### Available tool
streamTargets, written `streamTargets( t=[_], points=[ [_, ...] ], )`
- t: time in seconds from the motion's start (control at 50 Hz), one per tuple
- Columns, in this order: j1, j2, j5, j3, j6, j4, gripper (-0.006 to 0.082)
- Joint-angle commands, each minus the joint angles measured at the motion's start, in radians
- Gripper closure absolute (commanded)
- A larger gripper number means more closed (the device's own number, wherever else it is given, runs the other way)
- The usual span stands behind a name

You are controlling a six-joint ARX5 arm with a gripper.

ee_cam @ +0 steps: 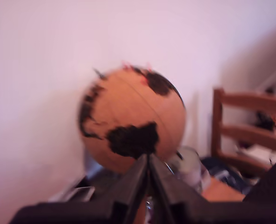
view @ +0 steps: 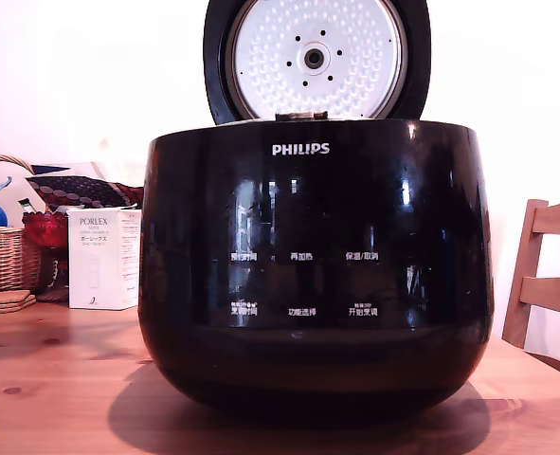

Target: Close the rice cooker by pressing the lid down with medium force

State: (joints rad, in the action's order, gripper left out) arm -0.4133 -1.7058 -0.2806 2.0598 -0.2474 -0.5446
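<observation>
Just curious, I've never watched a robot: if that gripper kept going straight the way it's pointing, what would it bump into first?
Probably the orange globe: the shut gripper points right at it. Depth is blurry, so how far off is unclear.

My black gripper (ee_cam: 148, 161), seen only from the wrist.
My two dark, angular fingers (ee_cam: 128, 186) run forward and meet at their tips, jaws pressed together with nothing between them; the picture is blurred, and the exterior view shows none of me.

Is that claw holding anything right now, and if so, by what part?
Nothing is held. In the wrist view the black claw has its two fingers pressed together with nothing between them, pointing toward a blurred orange globe. The claw does not show in the exterior view.
</observation>
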Motion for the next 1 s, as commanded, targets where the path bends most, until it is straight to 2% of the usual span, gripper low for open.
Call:
streamTargets(
  t=[0.0, 0.22, 0.34, 0.98],
  points=[
    [-0.021, -0.026, -0.002, 0.039, -0.034, -0.002, 0.0789],
    [-0.082, -0.093, 0.009, 0.074, -0.159, -0.057, 0.0789],
    [-0.111, -0.106, 0.039, 0.074, -0.191, -0.090, 0.0789],
    [-0.133, -0.108, 0.053, 0.074, -0.191, -0.235, 0.0789]
  ],
)
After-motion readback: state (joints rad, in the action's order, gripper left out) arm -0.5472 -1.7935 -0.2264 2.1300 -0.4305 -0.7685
